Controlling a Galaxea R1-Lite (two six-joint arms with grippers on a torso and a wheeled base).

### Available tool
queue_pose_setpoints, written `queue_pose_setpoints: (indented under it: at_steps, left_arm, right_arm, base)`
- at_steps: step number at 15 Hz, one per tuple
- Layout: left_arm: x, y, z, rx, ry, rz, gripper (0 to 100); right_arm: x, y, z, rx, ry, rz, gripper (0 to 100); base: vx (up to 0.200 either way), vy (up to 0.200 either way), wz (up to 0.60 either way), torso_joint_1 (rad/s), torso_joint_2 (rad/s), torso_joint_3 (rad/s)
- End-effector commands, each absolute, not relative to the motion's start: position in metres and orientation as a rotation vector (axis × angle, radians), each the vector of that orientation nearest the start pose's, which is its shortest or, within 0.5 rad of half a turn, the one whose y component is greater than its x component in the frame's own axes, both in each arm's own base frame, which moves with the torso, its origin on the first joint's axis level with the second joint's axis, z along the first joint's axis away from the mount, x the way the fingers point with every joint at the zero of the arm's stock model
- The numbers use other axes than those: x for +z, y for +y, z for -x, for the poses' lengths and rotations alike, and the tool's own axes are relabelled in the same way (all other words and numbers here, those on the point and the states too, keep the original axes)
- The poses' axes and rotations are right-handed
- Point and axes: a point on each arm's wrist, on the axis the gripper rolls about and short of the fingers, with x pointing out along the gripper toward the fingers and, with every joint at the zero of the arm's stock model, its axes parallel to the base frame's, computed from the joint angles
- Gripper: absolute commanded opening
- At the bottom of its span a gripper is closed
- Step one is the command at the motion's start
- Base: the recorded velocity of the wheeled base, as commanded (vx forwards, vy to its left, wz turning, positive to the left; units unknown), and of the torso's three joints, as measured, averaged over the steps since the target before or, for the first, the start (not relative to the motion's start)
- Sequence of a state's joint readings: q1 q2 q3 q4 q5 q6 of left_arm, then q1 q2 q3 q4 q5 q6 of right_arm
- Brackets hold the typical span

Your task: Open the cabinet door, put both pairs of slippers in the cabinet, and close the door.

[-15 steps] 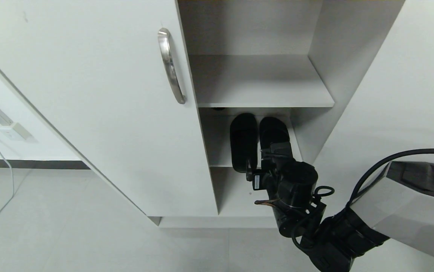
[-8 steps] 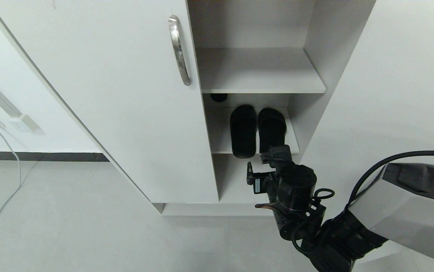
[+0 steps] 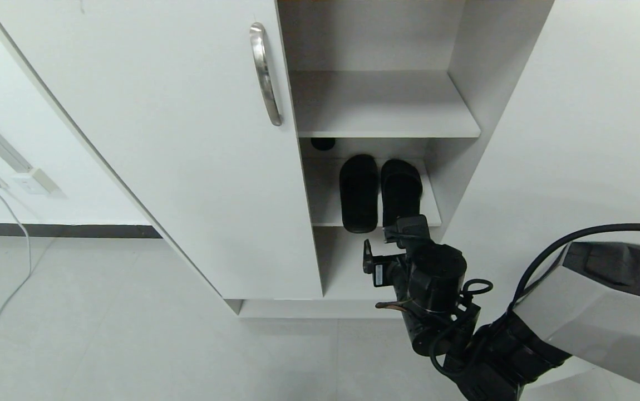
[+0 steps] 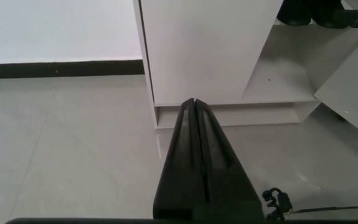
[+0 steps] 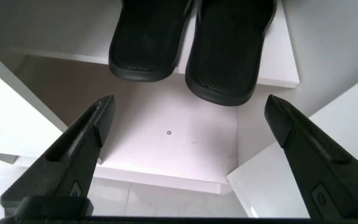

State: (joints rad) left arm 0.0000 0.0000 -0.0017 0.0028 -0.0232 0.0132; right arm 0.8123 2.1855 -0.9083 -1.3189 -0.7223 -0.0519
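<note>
- One pair of black slippers (image 3: 380, 192) lies side by side on the cabinet's middle shelf (image 3: 321, 200).
- The door (image 3: 158, 139) stands open.
- The right gripper (image 3: 387, 243) hangs just before that shelf, spread and empty.
- The left gripper (image 4: 194, 109) is pressed together above the floor (image 4: 73, 143).
- Left to do, I judge (one pair is stowed): the second pair, then shutting the door.

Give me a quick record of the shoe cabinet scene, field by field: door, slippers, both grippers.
cabinet door: open, swung to the robot's right
black slippers: one pair, side by side on the middle shelf, ends overhanging its front edge
right gripper: open, empty, in front of that shelf
left gripper: shut, empty, low over the floor
</note>
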Motion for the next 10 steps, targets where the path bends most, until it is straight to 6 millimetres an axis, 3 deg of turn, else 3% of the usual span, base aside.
queue_pose_setpoints:
  at_steps: [1,4,10]
  left_arm:
    - [0.0756,-0.0005,0.0228,-0.023,0.003,-0.014,0]
    - [0.0756,-0.0006,0.0228,-0.025,0.003,-0.014,0]
    - [0.0756,-0.0006,0.0228,-0.025,0.003,-0.014,0]
  right_arm:
    - [0.1018,0.2753,-0.2810,0.090,-0.029,0.027,100]
    - [0.1006,0.2747,-0.2804,0.090,-0.026,0.030,100]
    - [0.0993,0.2745,-0.2802,0.090,-0.022,0.033,100]
  base:
    - [0.000,0.000,0.00,0.000,0.00,0.000]
    - [0.000,0.000,0.00,0.001,0.00,0.035]
    - [0.000,0.000,0.00,0.003,0.00,0.190]
